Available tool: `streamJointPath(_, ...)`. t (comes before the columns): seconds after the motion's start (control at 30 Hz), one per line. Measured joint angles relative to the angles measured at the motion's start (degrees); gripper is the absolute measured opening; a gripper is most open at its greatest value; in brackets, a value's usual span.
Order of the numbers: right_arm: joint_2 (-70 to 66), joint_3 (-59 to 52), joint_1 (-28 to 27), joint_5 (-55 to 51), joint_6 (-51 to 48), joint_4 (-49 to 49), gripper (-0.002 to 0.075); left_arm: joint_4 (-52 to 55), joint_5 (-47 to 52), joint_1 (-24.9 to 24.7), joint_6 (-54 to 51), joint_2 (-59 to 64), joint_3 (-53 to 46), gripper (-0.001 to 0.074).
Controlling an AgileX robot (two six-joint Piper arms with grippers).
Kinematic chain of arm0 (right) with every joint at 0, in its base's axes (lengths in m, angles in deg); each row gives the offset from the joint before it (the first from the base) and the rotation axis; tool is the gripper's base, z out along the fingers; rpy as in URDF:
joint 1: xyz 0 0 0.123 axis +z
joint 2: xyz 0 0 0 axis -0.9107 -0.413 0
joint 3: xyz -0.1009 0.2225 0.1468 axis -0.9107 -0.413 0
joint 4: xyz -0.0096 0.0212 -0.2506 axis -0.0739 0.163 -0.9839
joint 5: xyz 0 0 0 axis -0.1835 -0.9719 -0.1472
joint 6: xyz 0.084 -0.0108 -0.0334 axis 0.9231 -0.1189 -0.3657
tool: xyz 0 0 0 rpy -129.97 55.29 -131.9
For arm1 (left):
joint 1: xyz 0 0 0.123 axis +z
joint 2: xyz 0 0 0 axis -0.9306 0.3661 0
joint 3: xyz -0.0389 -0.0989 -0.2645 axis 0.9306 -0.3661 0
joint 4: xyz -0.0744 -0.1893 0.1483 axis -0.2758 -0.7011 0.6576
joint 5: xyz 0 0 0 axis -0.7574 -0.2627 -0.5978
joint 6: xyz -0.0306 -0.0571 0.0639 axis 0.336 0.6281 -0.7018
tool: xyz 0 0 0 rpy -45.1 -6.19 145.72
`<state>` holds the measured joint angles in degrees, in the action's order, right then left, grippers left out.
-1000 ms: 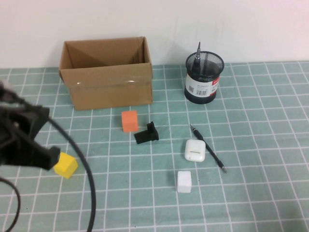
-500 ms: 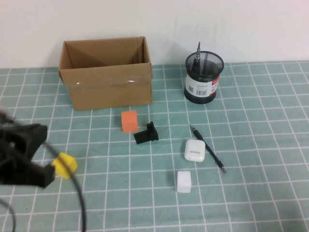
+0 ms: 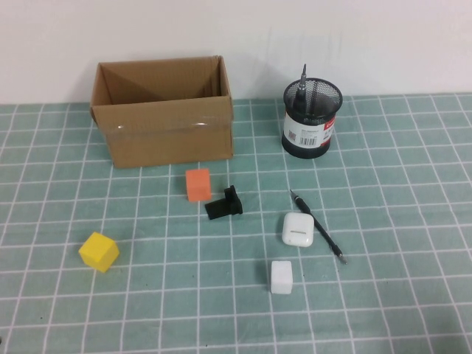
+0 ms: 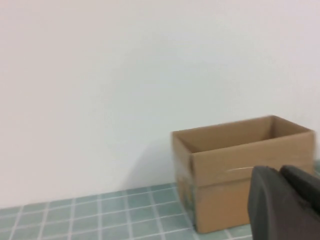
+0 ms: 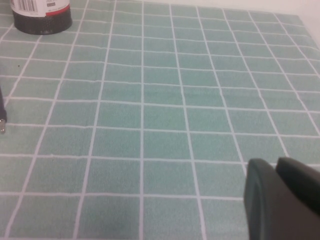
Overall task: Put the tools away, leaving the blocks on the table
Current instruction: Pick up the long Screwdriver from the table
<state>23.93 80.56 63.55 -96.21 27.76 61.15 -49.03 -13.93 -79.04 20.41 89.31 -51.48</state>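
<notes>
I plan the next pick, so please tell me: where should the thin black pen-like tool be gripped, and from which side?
Grip the thin black pen-like tool from above, at the bare stretch of shaft toward its near tip. It lies flat and diagonal on the table, and the white earbud case crowds its middle. Close across the shaft's width. Both the left end effector and the right end effector are shut and empty.

Bright, even light — soft shadows

Both arms are out of the high view. Each wrist view shows only part of its gripper, cut off at the frame's 4 o'clock corner: the left gripper [image 4: 287, 200] and right gripper [image 5: 282, 197]. The pen holder [image 5: 41, 14] is cropped at 11 o'clock there, its contents [image 3: 302, 82] out of frame.
</notes>
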Motion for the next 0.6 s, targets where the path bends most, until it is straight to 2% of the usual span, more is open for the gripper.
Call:
streamJointPath(0.2,0.00,0.00,0.00,0.00,0.00,0.00,-0.0007,-2.73,1.08,3.55,-0.13,-10.91,-7.45,-0.0001)
streamJointPath(0.53,0.00,0.00,0.00,0.00,0.00,0.00,-0.0008,-2.53,25.78,3.69,1.62,-13.93,-8.06,-0.0002)
streamJointPath(0.6,0.00,0.00,0.00,0.00,0.00,0.00,-0.0008,-2.53,27.80,3.69,1.73,-13.93,-8.06,-0.0002)
